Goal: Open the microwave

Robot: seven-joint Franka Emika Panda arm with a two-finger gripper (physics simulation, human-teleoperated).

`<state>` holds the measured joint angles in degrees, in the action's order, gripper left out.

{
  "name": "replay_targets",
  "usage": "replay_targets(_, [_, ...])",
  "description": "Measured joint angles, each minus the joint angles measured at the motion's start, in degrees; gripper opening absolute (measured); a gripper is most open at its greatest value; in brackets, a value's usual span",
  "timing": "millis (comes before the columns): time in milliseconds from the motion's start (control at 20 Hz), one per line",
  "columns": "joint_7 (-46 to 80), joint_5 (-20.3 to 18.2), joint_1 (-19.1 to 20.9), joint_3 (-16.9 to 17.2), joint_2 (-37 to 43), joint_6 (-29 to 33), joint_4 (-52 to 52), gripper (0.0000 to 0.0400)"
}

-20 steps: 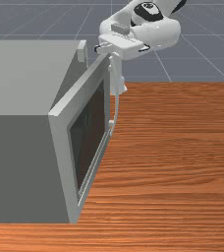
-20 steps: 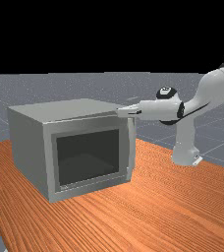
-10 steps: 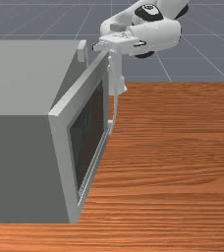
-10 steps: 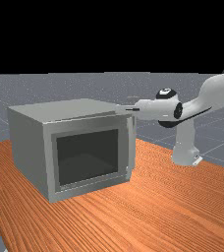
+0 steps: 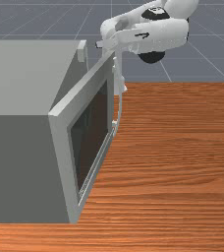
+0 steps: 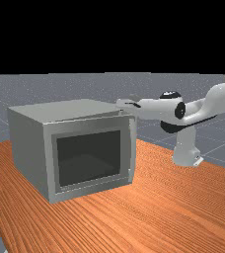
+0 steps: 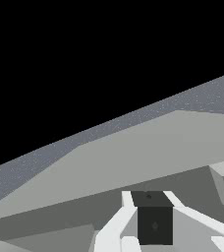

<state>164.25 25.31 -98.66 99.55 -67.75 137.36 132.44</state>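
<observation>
In the far view, the bench was orange-brown wood with a running grain. Beyond it, a grey floor marked with pale grid lines met a black backdrop. The fingers were at the top corner of the microwave, by the handle side of its door. The grey, boxy microwave stood upright on the bench, below the fingers and toward the far view's left. Its dark window faced the camera at a slant. The handle ran upright below the fingers, and the white and grey arm reached in nearly level from the far view's right.

In the front view, the door was ajar, with a wedge-shaped gap between its free edge and the microwave's body. It faced the front view's right, and its top edge ran at a slant from the near hinge side to the corner below the fingers. The handle's long axis was upright, its bar gently bowed. The fingers were near that corner; contact could not be made out.

In the wrist view, the microwave's flat, pale top spread beyond the fingers, with speckled floor and blackness past it. Whether the fingers were wide or narrow, I cannot tell.
</observation>
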Motion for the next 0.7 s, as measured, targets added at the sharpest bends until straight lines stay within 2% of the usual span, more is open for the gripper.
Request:
replay_targets(300, [-0.64,-10.83,-1.67,0.38,-5.96,0.67,0.31,0.0000])
replay_targets(700, [-1.86,-24.46,-4.43,0.56,-13.89,6.98,3.68,0.0000])
